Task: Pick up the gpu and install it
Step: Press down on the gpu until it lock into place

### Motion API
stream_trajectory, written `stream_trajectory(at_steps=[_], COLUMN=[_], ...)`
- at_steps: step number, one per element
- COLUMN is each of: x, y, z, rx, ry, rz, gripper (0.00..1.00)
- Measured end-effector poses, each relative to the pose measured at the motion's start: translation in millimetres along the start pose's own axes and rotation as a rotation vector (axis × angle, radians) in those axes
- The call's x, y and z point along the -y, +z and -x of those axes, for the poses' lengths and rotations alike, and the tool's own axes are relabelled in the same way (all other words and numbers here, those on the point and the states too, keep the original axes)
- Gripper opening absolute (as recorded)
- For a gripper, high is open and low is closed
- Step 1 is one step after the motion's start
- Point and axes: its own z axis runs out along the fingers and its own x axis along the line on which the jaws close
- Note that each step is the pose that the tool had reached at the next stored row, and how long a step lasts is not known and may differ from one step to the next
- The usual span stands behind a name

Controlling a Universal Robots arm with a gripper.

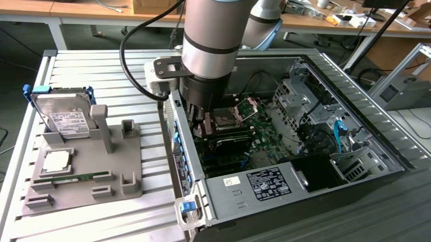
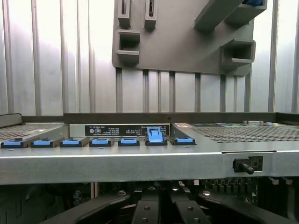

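With my gripper down inside the open grey metal computer case, my jaws are closed together; my black fingers nearly meet. Just below them the gpu, a dark flat card, sits on the green motherboard; can't tell if I'm gripping it. Just beyond my fingers, a row of blue slot clips lines the case's rear edge. Further out past that edge is the grey plastic fixture tray with the silver hard drive and slim green memory stick, on the slatted metal table.
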Motion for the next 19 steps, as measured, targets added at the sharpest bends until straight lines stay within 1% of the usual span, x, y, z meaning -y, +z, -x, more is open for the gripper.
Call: stream_trajectory(at_steps=[5,10,12,19], x=[-1.3,0.1,2.6,15.9], y=[0.0,0.0,0.0,-0.1], z=[0.0,0.0,0.1,0.0], rx=[0.0000,0.0000,0.0001,0.0000], ry=[0.000,0.000,0.000,0.000], rz=[0.0002,0.0002,0.0002,0.0002], gripper=[0.11,0.11,0.11,0.11])
